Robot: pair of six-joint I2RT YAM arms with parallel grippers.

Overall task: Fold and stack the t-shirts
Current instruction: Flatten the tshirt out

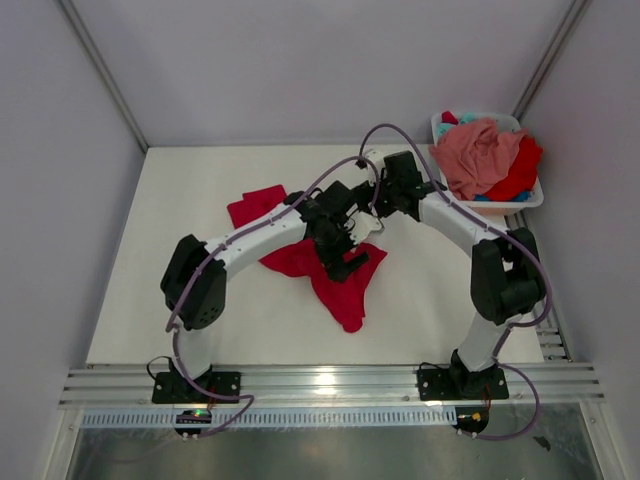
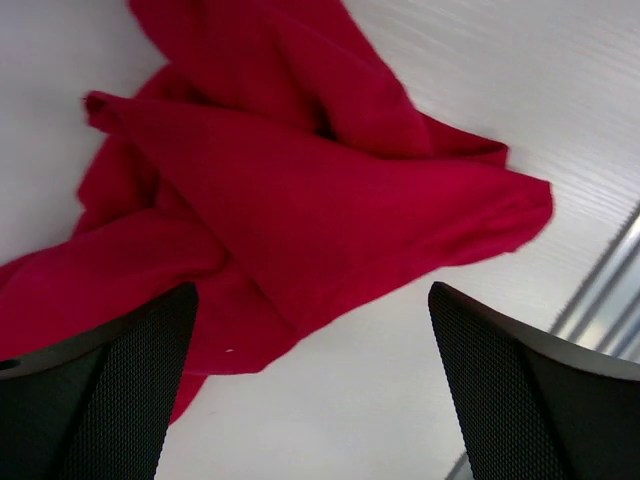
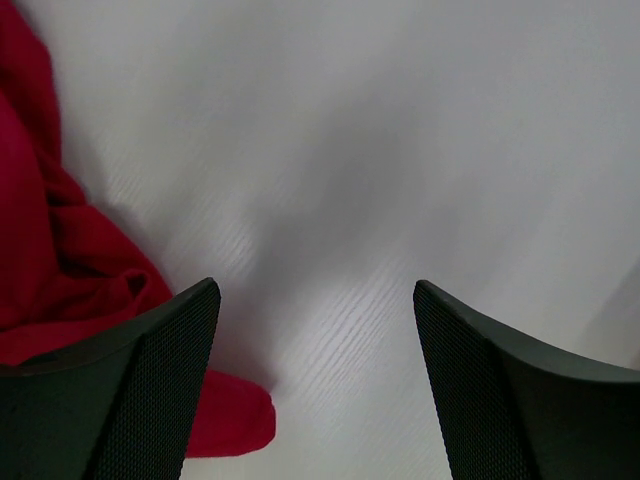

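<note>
your left hand [image 2: 310,292] spread empty over crumpled red t-shirt [image 2: 300,200] on bench [image 2: 480,80], your right hand [image 3: 315,288] spread empty just beside it

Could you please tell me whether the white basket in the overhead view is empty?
No, the white basket holds a heap of shirts, with a salmon pink t-shirt lying on top.

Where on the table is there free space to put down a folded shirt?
Bare table at the far left, beyond the red t-shirt, and the near strip between the arm bases. Crowded: the middle under both arms, and the basket corner.
</note>
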